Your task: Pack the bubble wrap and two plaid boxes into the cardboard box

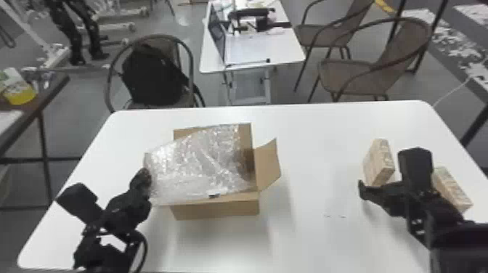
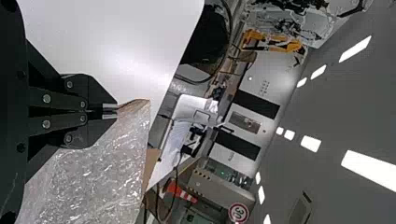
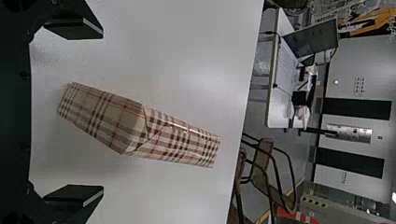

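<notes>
Bubble wrap (image 1: 203, 159) is found spread across the open top of the cardboard box (image 1: 218, 210), its near left part hanging past the rim. The carton is set left of centre on the white table (image 1: 316, 138) — one flap (image 1: 268, 163) is folded outward on its right side.

The left gripper (image 1: 142, 177) is placed at the carton's left side, close against the edge of the wrap. In the left wrist view its fingers (image 2: 109, 106) are pressed nearly together at the corner of the sheet (whether any film or card is pinched cannot be told).

The right gripper (image 1: 386, 199) is positioned above the right part of the table. Its fingers (image 3: 77, 29) are spread wide, with nothing pinched; plaid wrapping is seen in line with the gap between them. In the head view, one plaid box (image 1: 377, 163) is located just to the left of that arm and a second plaid box (image 1: 452, 190) to its right, partly hidden by it. Both are noted outside the carton — well apart from it.

Beyond the table, a black bag (image 1: 152, 76) is seen on a chair (image 1: 112, 83).
</notes>
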`<state>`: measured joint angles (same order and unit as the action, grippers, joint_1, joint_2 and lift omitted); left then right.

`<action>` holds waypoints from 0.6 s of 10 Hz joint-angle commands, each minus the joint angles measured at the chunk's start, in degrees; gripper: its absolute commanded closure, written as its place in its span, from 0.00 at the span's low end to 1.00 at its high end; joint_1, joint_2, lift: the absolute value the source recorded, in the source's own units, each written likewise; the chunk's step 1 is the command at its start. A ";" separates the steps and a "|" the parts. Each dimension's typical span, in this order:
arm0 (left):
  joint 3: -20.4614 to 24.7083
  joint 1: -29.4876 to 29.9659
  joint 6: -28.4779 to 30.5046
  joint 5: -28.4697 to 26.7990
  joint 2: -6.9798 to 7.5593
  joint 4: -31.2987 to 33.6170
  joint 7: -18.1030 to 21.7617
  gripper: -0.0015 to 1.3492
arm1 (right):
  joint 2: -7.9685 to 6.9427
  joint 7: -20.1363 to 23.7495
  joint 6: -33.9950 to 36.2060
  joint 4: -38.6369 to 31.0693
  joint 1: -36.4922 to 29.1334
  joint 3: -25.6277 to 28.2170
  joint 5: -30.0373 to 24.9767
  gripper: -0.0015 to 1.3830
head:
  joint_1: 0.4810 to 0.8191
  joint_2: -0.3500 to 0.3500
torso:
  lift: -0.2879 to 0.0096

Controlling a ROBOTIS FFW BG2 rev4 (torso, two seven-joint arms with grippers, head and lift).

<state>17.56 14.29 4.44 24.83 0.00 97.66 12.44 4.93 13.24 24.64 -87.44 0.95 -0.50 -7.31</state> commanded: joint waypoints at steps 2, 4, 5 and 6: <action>-0.34 -0.14 0.13 0.48 -0.15 -0.54 0.22 0.90 | -0.10 -0.06 -0.64 2.01 1.95 -0.64 -1.57 0.50 | 0.63 0.68 | 0.68; 0.02 0.21 0.13 0.66 -0.15 -0.54 0.31 0.90 | -0.54 -0.41 -0.73 2.19 1.68 -0.64 -2.01 0.68 | 0.63 0.68 | 0.68; 0.02 0.12 0.04 0.66 -0.15 -0.63 0.48 0.90 | -0.80 -0.67 -1.00 2.19 1.60 -0.64 -2.09 0.69 | 0.63 0.68 | 0.68; -0.07 -0.05 0.04 0.66 -0.15 -0.81 0.83 0.90 | -0.89 -1.11 -1.08 2.10 1.51 -0.64 -2.09 0.69 | 0.63 0.69 | 0.68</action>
<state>17.52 14.38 4.51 25.49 0.00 96.97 13.18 4.12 12.15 23.66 -85.27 2.49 -1.14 -9.36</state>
